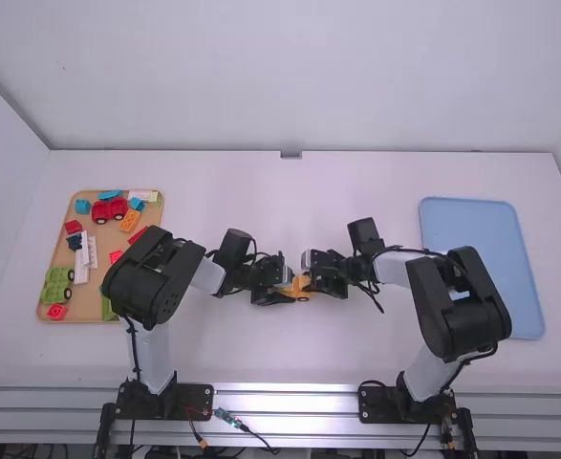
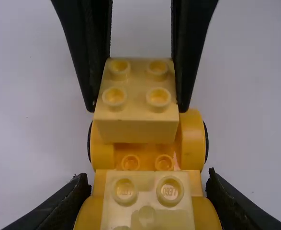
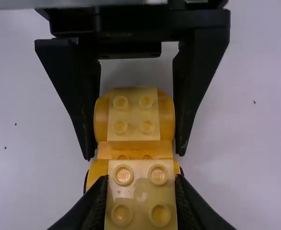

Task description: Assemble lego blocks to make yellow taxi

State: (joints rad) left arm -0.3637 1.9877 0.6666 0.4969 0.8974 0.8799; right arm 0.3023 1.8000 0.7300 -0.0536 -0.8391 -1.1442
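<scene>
Roughly halfway, we think: left gripper [image 2: 147, 177] clamped on the orange chassis [image 2: 196, 139] mid-way across the table [image 1: 280, 354], right gripper [image 3: 141, 183] pinching a pale yellow block [image 3: 141, 194] at one end. Second pale block [image 3: 133, 115] sits opposite. Likely left: pressing, then covering the middle studs [image 2: 164, 162].

The left arm [image 1: 154, 354] and right arm [image 1: 427, 373] have white tubes and fat, rounded black joints [image 1: 144, 292]. Skinny black wires [image 1: 414, 251] run along them. Just past the near edge of the counter [image 1: 290, 359] are their flat black plates [image 1: 190, 400]. The left hand [image 1: 285, 289] and right hand [image 1: 310, 279] are black, with long fingers [image 2: 193, 48] that get thinner toward the tips.
</scene>
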